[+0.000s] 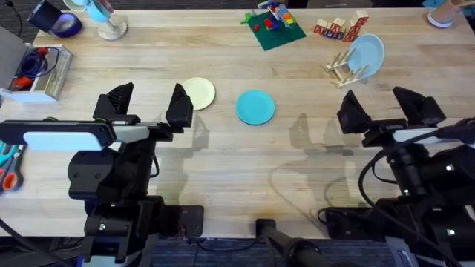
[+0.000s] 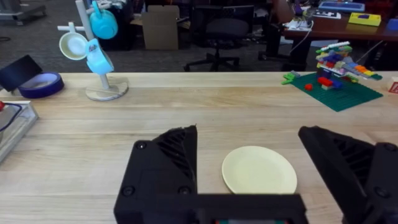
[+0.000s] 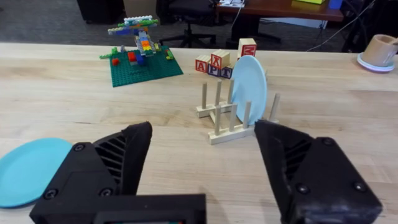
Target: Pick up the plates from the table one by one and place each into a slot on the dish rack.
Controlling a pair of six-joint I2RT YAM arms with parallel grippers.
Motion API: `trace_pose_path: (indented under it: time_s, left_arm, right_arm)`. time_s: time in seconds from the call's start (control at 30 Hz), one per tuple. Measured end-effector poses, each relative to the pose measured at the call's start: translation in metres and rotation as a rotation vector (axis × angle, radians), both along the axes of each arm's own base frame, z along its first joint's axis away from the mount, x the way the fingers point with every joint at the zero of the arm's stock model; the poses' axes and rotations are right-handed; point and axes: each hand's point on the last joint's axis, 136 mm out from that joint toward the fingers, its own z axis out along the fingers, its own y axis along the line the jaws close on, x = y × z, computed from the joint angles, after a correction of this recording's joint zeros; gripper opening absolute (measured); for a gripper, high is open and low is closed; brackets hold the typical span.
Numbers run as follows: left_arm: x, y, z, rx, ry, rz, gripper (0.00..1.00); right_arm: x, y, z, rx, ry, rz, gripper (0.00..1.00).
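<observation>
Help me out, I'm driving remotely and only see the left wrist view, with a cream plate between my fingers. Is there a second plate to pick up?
Observer: Yes, a teal plate lies flat on the table, right of the cream plate.
Operator: Where is the rack?
Observer: The dish rack stands at the far right, near the lettered blocks.
Operator: Is it empty?
Observer: No, a light blue plate stands upright in it.
Operator: What is the right gripper doing?
Observer: The right gripper is open, holding nothing.
</observation>
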Motion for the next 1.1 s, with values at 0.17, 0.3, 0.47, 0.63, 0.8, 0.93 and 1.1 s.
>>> trace_pose_path:
  time_s: [0.17, 0.3, 0.47, 0.63, 0.8, 0.93, 1.1]
  left_arm:
    - [0.0, 0.0, 0.0, 0.0, 0.0, 0.0, 0.993]
    - [0.0, 0.0, 0.0, 0.0, -0.001, 0.0, 0.995]
    - [0.0, 0.0, 0.001, 0.0, -0.002, 0.0, 0.994]
    - [0.0, 0.001, 0.005, 0.0, -0.021, 0.003, 0.994]
    - [-0.001, 0.004, 0.012, 0.0, -0.031, 0.023, 0.993]
    - [-0.01, 0.006, 0.049, -0.001, -0.075, 0.035, 0.994]
    - [-0.034, 0.009, 0.112, -0.004, -0.137, 0.052, 0.995]
  right_arm:
    - [0.0, 0.0, -0.001, 0.0, 0.003, 0.0, 0.995]
    - [0.0, 0.0, -0.001, 0.0, 0.003, 0.0, 0.995]
    - [0.0, 0.0, 0.0, 0.001, 0.002, 0.002, 0.996]
    - [0.0, 0.002, 0.0, 0.016, 0.001, 0.009, 0.996]
    - [-0.001, 0.003, 0.001, 0.028, 0.005, 0.013, 0.996]
    - [-0.006, 0.004, 0.025, 0.032, -0.015, 0.02, 0.996]
    - [-0.025, 0.004, 0.086, 0.032, -0.061, 0.022, 0.996]
